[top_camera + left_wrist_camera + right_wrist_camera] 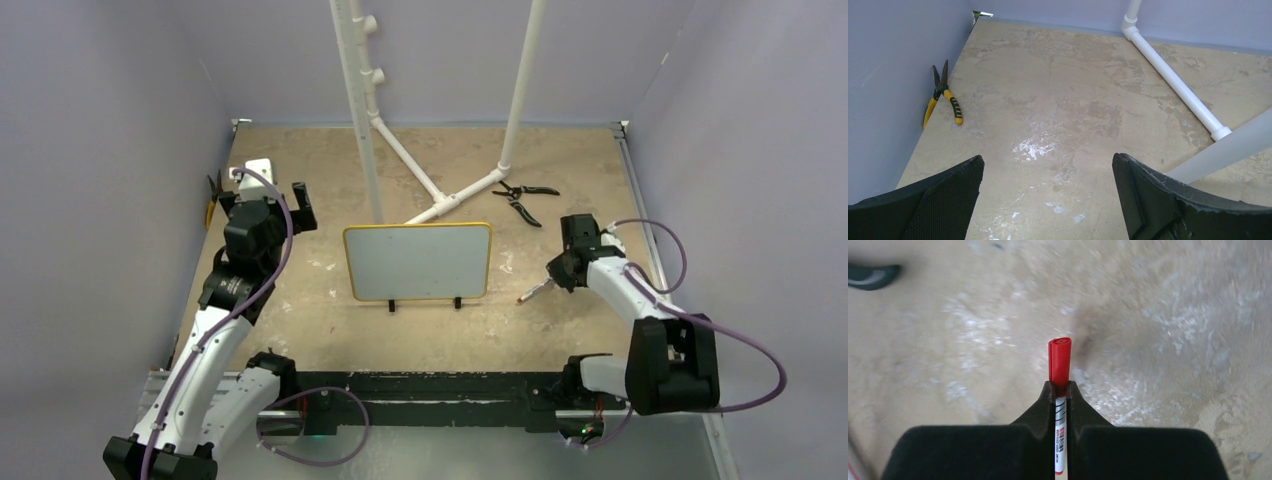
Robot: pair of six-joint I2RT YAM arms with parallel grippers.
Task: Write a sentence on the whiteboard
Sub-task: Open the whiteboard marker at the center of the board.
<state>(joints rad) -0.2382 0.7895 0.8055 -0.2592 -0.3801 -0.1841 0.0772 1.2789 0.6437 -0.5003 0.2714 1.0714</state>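
Observation:
The whiteboard point(416, 262), white with a thin yellow frame, stands upright on two black feet at the table's middle. Its face is blank; no sentence shows on it. Right of the board, low over the table, my right gripper point(553, 279) is shut on a marker point(535, 292). In the right wrist view the fingers point(1045, 400) pinch the red cap near its lower end, and the rest of the cap point(1060, 359) sticks out past my right gripper point(1060, 386). My left gripper point(262, 196) hovers left of the board. It stands wide open point(1048, 162) over bare table.
A white pipe frame point(440, 190) rises behind the board, and its base runs along the table point(1173, 80). Black pliers point(525, 197) lie at the back right. Yellow-handled pliers point(943, 97) lie by the left wall. Grey walls enclose three sides.

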